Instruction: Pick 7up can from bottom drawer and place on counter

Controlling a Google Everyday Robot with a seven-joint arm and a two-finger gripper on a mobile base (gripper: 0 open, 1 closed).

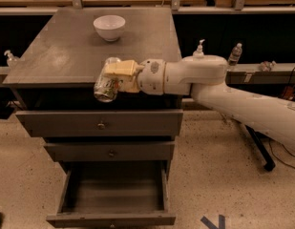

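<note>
arm [233,97]: smooth white, rounded joints | gripper [111,78]: cream-yellow fingers (at front edge of counter [66,56])

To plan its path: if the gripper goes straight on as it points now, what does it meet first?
The gripper, shut on the dented silver-green 7up can, points picture-left along the grey counter edge; the way looks free, depth unclear.

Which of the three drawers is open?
The bottom drawer, pulled out; the middle drawer and top drawer are shut. The gripper holds the 7up can at the counter's front edge.
</note>
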